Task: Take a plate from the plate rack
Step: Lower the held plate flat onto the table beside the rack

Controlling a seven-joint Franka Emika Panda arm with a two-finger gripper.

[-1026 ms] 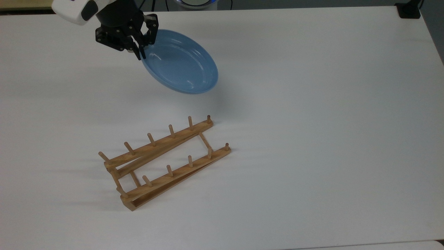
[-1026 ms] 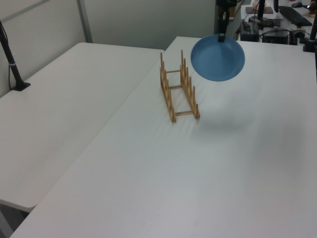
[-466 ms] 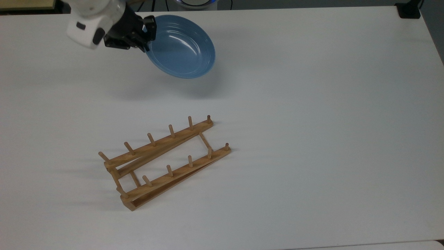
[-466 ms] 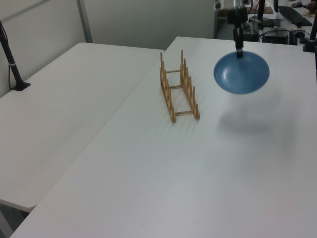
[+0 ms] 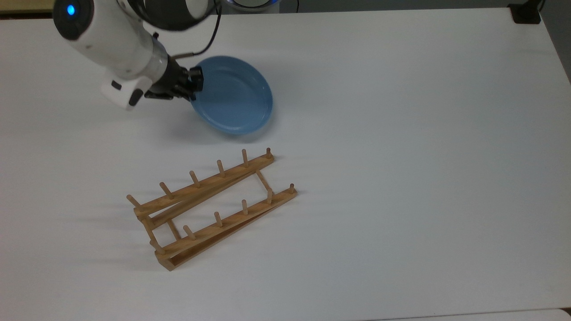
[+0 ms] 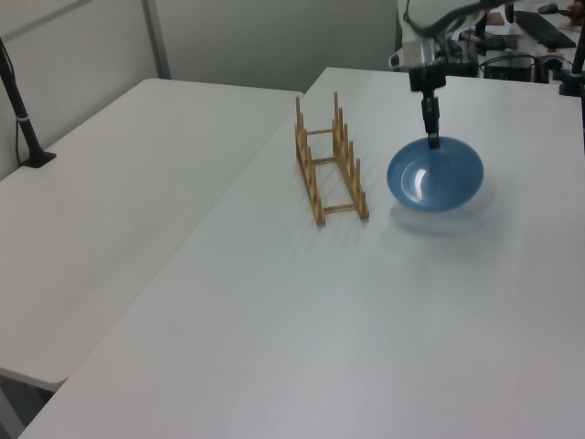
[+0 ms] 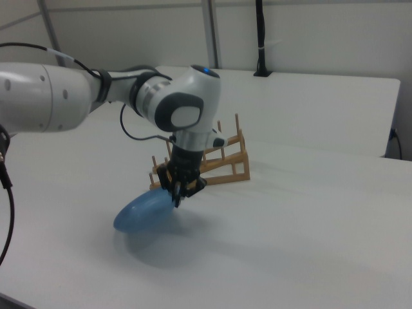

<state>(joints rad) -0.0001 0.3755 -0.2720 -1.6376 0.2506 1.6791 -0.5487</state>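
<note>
The gripper [image 5: 192,84], pinching the plate [image 5: 234,96] by its rim, has lowered it still clearly tilted, close above the table [image 5: 401,133], just beyond the plate rack [image 5: 209,209], so the pick looks done.

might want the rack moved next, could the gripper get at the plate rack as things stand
Probably not right away: the gripper is shut on the plate rim. The plate rack stands alone on the table, nothing over or around it, so the way looks free once the plate is released.
</note>
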